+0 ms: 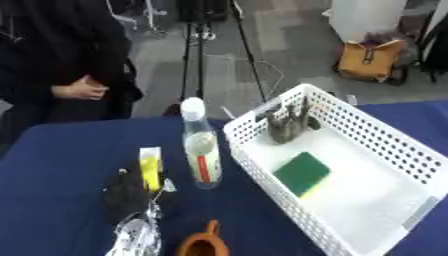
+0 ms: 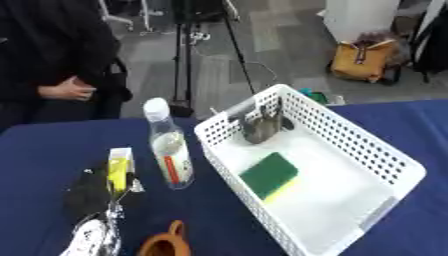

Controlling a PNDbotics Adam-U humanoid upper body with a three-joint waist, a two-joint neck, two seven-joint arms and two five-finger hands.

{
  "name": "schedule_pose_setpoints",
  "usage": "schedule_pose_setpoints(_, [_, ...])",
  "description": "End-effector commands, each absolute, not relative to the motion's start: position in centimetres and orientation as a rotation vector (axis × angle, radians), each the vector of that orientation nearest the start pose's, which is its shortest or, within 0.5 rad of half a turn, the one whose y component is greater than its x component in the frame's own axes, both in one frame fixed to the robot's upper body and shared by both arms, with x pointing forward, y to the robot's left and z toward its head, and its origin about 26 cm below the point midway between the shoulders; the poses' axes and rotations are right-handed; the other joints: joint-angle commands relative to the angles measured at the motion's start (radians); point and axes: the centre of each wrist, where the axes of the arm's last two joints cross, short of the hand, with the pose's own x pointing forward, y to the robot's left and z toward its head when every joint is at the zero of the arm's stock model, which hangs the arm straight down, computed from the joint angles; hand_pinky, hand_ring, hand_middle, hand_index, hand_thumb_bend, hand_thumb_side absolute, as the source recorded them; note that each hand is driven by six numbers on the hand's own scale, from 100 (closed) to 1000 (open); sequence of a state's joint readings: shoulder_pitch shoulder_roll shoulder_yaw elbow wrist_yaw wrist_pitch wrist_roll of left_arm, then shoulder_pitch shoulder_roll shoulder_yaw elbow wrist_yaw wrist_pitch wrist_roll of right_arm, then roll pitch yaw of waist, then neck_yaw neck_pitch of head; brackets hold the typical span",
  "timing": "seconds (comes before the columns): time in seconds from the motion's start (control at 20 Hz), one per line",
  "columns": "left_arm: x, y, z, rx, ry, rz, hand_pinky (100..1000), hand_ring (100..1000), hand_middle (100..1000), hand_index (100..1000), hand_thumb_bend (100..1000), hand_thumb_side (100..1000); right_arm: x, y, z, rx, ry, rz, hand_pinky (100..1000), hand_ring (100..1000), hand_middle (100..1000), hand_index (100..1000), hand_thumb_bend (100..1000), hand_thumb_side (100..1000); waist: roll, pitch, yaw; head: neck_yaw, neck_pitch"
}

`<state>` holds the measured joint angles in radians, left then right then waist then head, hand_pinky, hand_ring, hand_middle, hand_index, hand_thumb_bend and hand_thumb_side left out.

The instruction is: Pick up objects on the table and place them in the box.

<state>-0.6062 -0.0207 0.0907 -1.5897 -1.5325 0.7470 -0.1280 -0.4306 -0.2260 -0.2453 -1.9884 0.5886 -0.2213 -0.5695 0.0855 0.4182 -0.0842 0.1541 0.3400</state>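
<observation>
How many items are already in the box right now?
2: a green sponge lying flat mid-floor of the white box, and a dark grey object at its far end. Nothing else shows inside.

Your left hand point(image 1: 127, 197) is the silver gripper at seven o'clock; you cannot tell whether its fingers curl round the yellow packet point(image 1: 150, 168) or only lie beside it; the silver arm point(image 1: 136, 235) below it runs off the bottom edge. The brown pot point(image 1: 203, 244) at six o'clock is cut by the same edge. In the basket's point(image 2: 363, 150) far corner sits a grey-brown lump point(image 2: 261, 126), too smeared to name. The bottle's point(image 2: 171, 150) label is unreadable. The basket's near corner leaves the left eye view at five o'clock.
</observation>
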Motion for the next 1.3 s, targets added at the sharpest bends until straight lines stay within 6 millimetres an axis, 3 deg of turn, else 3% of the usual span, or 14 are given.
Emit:
schedule_pose_setpoints(0.05, [38.1,18.5,20.0,1.465,-1.211,-0.306,100,153,292,734,100,544,30.5,-29.4,24.5,1.354,3.054,0.293,622,505,488,590,100,760,-0.003,-0.020,0.001,-0.003,-0.015])
schedule_pose_setpoints(0.7, [35.9,19.3,23.8,1.576,-1.308,-0.192,100,154,293,735,100,555,30.5,-29.4,24.5,1.355,3.056,0.291,623,506,488,589,100,759,-0.001,-0.026,0.004,-0.011,-0.018])
schedule_pose_setpoints(1.3, [33.2,20.3,30.3,1.723,-1.447,-0.108,100,160,299,730,100,533,30.4,-29.5,24.2,1.376,3.057,0.278,624,507,489,589,100,758,0.004,-0.054,0.024,-0.033,0.000])
